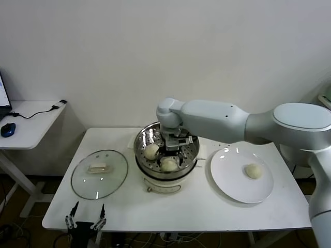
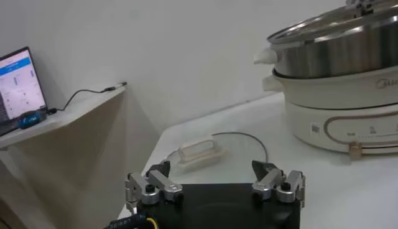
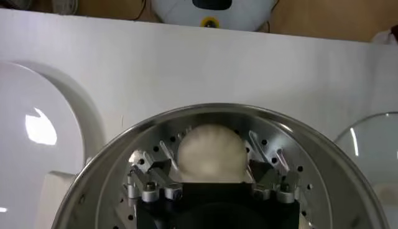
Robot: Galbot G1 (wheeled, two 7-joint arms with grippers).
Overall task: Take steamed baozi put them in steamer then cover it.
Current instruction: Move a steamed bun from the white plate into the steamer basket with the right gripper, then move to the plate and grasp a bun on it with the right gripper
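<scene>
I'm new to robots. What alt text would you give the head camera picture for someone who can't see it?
The robot's right gripper reaches into a steel steamer holding two baozi. A third baozi sits on a white plate beside it; a glass lid lies on the other side.

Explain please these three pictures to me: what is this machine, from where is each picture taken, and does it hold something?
It is a robot with two arms. One picture comes from its head, the others from a camera on each wrist. On the white table stand a steamer, a glass lid and a plate with one bun. The right gripper is inside the steamer, open around a bun lying on the tray; two more buns lie beside. The left gripper waits open and empty at the table's near edge, by the lid.
</scene>
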